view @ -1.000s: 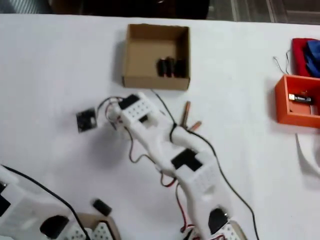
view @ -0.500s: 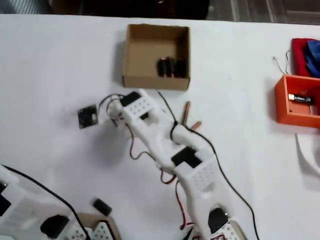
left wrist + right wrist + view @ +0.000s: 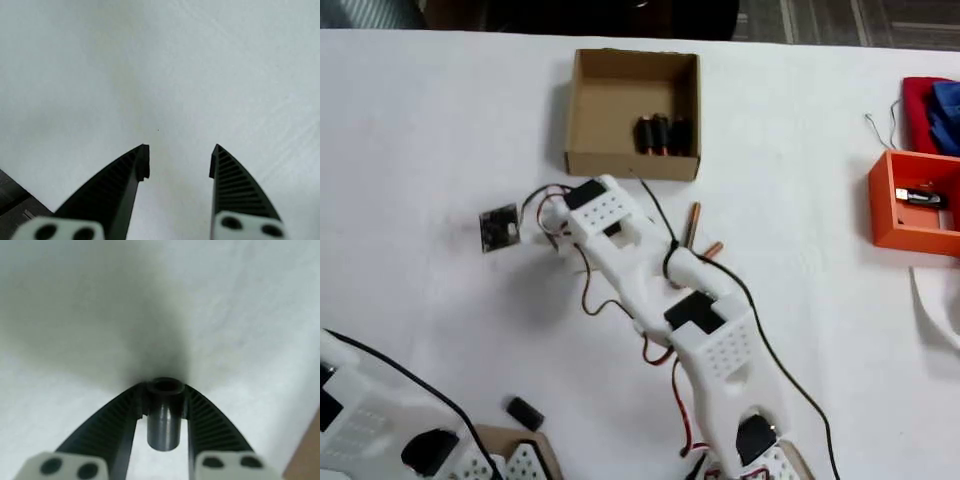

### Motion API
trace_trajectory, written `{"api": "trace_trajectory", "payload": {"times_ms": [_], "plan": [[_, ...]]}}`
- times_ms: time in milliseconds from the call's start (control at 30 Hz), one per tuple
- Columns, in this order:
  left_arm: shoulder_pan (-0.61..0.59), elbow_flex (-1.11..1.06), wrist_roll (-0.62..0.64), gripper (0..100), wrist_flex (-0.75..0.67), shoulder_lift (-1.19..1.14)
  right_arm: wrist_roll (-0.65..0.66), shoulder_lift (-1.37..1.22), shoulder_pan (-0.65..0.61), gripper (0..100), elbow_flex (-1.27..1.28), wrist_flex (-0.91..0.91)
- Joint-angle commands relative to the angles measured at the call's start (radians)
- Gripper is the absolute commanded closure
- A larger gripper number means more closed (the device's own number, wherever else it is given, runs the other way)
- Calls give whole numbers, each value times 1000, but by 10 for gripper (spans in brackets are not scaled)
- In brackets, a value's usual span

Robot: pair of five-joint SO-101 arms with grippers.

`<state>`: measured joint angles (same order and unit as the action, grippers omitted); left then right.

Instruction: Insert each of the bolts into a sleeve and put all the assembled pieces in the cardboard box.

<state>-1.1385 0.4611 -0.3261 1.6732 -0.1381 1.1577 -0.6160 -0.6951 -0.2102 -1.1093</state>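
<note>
Sleeve, a short black tube, lies lengthwise between the fingers of the right gripper, which are clamped on its sides, its open end toward the fingertips, close over the white tabletop. In the high view the right arm reaches up to the near side of the cardboard box, its wrist just short of the box's front wall, toward the left corner. A row of dark assembled pieces lies inside the box, in its right half near the front wall. Two copper-coloured bolts lie loose on the tabletop just in front of the box's right corner, beside the arm. A second black sleeve lies well apart from the box, toward the near edge. The left gripper hangs over bare tabletop, its fingers apart. An orange tray stands well to the right of the box.
</note>
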Motion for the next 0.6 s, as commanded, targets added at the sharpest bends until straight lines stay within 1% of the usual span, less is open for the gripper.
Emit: {"api": "trace_trajectory", "payload": {"times_ms": [0, 100, 267, 533, 567], "plan": [[-6, 42, -2, 782, -15, 12, 2, -2, 36, 896, -18, -30], [-8, 42, -2, 782, -14, 12, 0, -2, 36, 872, -18, -41], [-8, 44, -2, 782, -12, 14, -43, -2, 41, 827, -23, -38], [-8, 44, -5, 782, -11, 14, -40, -4, 51, 832, -20, -38], [-8, 44, -5, 782, -11, 14, -40, -4, 51, 851, -20, -38]]}}
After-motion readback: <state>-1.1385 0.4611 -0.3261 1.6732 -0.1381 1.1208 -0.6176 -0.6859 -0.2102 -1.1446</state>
